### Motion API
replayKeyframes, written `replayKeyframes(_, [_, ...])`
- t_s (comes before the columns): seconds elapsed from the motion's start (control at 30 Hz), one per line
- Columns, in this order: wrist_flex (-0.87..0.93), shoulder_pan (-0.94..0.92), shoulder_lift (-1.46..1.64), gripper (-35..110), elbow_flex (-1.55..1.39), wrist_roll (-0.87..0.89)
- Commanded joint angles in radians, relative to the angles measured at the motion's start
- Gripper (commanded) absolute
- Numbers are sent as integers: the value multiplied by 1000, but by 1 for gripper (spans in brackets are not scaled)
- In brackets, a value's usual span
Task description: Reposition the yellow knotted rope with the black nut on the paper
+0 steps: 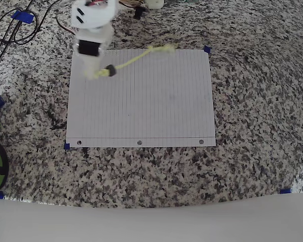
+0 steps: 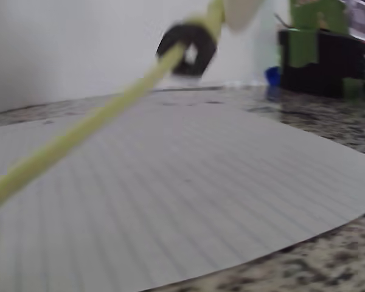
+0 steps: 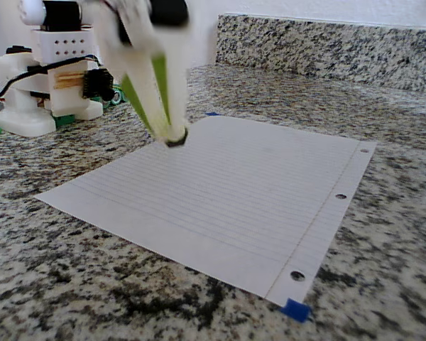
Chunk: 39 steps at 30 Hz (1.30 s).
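Overhead, the white gripper hung over the upper-left part of the paper, its fingers closed on one end of the yellow knotted rope. The rope ran from there up and to the right, blurred, with its far knotted end at the sheet's top edge. The black nut sat on the rope just beside the held end. The sheet lay flat on the granite counter, its three punched holes along the near edge and small blue tape pieces at some of its corners.

In the wrist view the rope stretched taut and slanted from the upper middle down to the left edge, raised above the paper. The nut ringed the rope close to the top, beside a pale fingertip. All of it was blurred.

In the fixed view the gripper pointed down at the far-left part of the paper, fingers narrowed together at their tips. The nut showed as a dark spot at those tips, held in the air well above the sheet. The arm's white base stood behind on the counter.
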State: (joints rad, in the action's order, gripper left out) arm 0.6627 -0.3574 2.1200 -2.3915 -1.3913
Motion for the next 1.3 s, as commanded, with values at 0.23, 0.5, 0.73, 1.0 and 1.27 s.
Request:
replayKeyframes(0.23, [-144, -118, 313, 0, 20, 601])
replayKeyframes(0.5, [-202, -224, 463, 0, 12, 1218])
replayKeyframes(0.73, [-227, -256, 423, 0, -29, 1397])
replayKeyframes(1.0, [-267, -225, 449, 0, -192, 1534])
replayKeyframes(1.27, [-255, -153, 574, 0, -267, 1537])
